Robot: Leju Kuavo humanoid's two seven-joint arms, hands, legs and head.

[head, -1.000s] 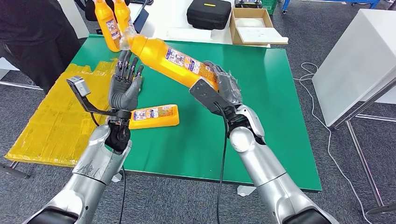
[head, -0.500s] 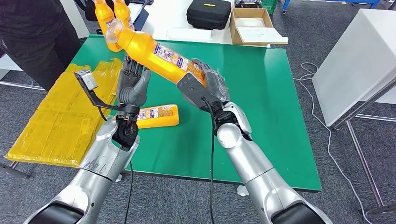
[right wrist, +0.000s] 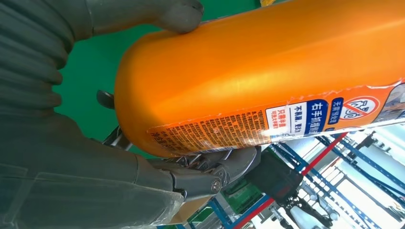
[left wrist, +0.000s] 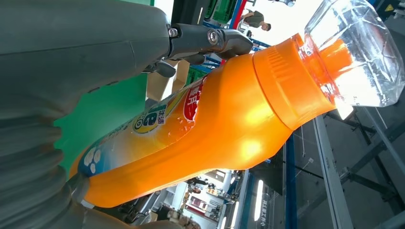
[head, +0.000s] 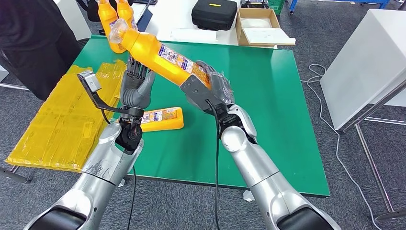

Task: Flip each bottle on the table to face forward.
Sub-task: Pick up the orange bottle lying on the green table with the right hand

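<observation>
My right hand [head: 213, 88] grips the base of an orange bottle [head: 158, 55] and holds it in the air, tilted, with its clear cap [head: 116, 29] pointing up to the far left. In the right wrist view the bottle [right wrist: 267, 71] lies across the palm, and the fingers [right wrist: 210, 174] wrap round it. My left hand [head: 135, 88] is raised under the bottle's upper half with its fingers straight. The left wrist view shows its fingertips [left wrist: 210, 38] touching the bottle [left wrist: 215, 124] near the shoulder. A second orange bottle [head: 160, 120] lies on its side on the green table [head: 268, 96].
Two more orange bottles [head: 107, 21] stand at the table's far left corner. A yellow sheet [head: 52, 124] hangs off the left edge beside a person in black [head: 33, 38]. Behind the table are a black case [head: 214, 13] and a cardboard box [head: 261, 26]. A white cabinet [head: 368, 62] stands on the right.
My right hand moved the raised bottle a little to the left, and my left hand moved a little to the right. Over the last half second both have stayed almost still.
</observation>
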